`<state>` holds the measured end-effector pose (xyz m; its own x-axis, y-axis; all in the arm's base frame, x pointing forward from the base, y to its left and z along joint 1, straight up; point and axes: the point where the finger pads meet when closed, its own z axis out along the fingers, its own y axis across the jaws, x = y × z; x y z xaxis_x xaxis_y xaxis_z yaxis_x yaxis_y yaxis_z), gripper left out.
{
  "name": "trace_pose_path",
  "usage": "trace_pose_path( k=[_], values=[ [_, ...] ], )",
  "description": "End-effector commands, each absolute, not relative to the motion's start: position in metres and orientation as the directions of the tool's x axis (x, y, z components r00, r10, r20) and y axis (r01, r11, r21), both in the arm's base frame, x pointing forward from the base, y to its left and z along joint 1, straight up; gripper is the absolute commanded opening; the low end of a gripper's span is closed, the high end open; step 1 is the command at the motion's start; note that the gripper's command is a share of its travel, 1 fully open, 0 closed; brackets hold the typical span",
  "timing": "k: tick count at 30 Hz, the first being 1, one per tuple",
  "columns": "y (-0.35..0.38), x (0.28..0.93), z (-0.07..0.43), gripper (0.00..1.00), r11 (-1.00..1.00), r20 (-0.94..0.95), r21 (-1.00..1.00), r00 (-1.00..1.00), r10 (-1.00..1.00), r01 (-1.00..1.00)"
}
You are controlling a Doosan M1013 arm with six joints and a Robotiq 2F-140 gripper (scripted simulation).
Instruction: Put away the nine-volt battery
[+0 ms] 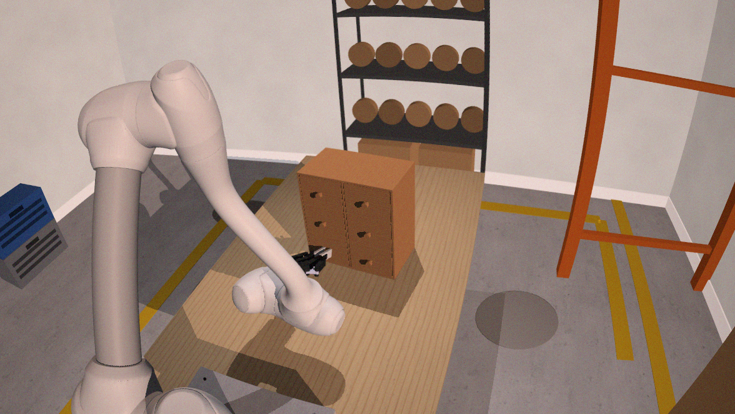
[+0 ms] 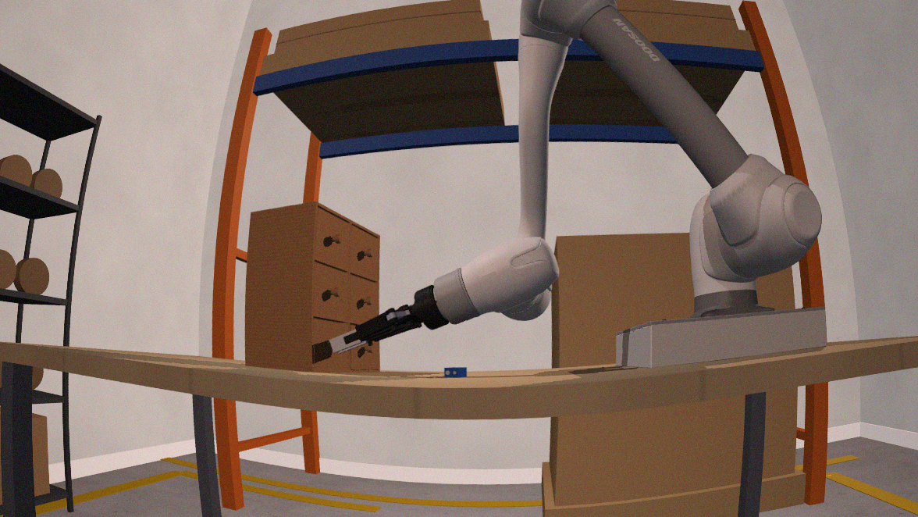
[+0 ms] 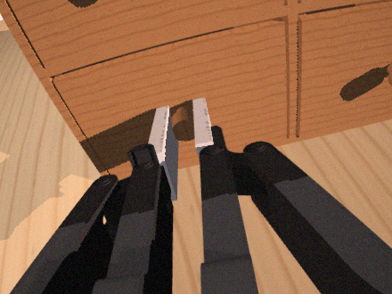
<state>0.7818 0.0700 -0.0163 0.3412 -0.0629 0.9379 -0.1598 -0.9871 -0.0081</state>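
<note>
We see our gripper clamped on the knob of the bottom-left drawer, its pale pads pressing either side. That drawer sits in the small wooden chest, all fronts looking flush. The blue nine-volt battery lies on the table, well apart from the chest, towards the arm's base.

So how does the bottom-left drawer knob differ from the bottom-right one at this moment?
The bottom-left knob sits clamped between the claw pads; the bottom-right knob stands free. The left one is mostly hidden by the pads, while the right one shows in full with its shadow. Both are small wooden pegs on the chest, and both drawers look pushed in.
</note>
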Motion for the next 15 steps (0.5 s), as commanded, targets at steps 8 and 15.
trace_pose_path(
  k=[8, 15],
  values=[
    [0.0720, 0.7801, -0.0169, 0.08, -0.989, 0.938, 0.000, 0.344, -0.053, -0.151],
    [0.0725, 0.7766, -0.0169, 0.08, -0.989, 0.938, 0.000, 0.344, -0.053, -0.151]
  ],
)
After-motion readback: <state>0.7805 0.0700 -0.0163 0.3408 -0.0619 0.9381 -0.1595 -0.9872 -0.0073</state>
